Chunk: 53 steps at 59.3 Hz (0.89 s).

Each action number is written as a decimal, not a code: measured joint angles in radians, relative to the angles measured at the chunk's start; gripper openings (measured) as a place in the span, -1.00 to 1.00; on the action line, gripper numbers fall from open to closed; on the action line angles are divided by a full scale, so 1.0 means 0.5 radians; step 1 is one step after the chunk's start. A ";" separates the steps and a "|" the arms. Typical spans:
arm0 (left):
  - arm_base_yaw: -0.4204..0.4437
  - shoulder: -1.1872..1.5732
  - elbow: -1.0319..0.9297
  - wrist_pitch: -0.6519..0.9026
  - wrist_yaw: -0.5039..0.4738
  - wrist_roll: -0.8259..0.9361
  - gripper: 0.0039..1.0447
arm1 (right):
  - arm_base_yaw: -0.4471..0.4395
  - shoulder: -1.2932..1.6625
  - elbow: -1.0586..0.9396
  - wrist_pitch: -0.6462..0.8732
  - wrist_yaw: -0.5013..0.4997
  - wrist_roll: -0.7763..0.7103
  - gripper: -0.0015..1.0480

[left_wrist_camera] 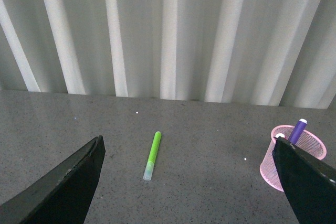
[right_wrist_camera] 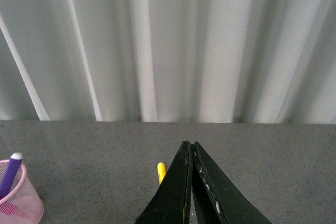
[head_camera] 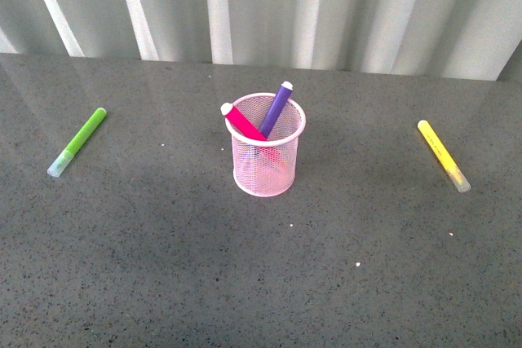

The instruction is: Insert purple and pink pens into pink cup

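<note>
Pink cup point(head_camera: 264, 170) upright mid-bench point(head_camera: 245, 283); purple pen point(head_camera: 276, 109) and pink pen point(head_camera: 242, 121) inside, leaning, crossed, ends above rim. Both arms out of front view. Left gripper point(left_wrist_camera: 191, 182) fingers point(left_wrist_camera: 63, 187) spread wide, empty. Right gripper point(right_wrist_camera: 190, 182) fingers point(right_wrist_camera: 176, 192) pressed together, empty. Green marker point(head_camera: 77, 142) far left, yellow marker point(head_camera: 443, 155) far right, flat, clear of cup.

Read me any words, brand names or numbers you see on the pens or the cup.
None can be read.
Yellow pen: faint dark marks on the barrel, too small and blurred to read.
Green pen, purple pen, pink pen, cup: no print visible.
</note>
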 joint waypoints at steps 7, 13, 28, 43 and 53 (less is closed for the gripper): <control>0.000 0.000 0.000 0.000 0.000 -0.001 0.88 | 0.000 -0.195 -0.072 -0.122 -0.001 0.000 -0.93; 0.000 0.000 0.000 0.000 0.000 -0.001 0.88 | -0.001 -0.238 -0.152 -0.053 -0.001 -0.001 -0.93; 0.000 0.000 0.000 0.000 0.000 -0.001 0.88 | -0.001 -0.578 -0.191 -0.354 -0.001 0.000 -0.93; 0.000 0.000 0.000 0.000 0.000 -0.001 0.88 | 0.000 -0.889 -0.192 -0.642 -0.001 0.000 -0.93; 0.000 0.000 0.000 0.000 0.000 -0.001 0.88 | 0.000 -1.079 -0.193 -0.823 -0.001 0.000 -0.93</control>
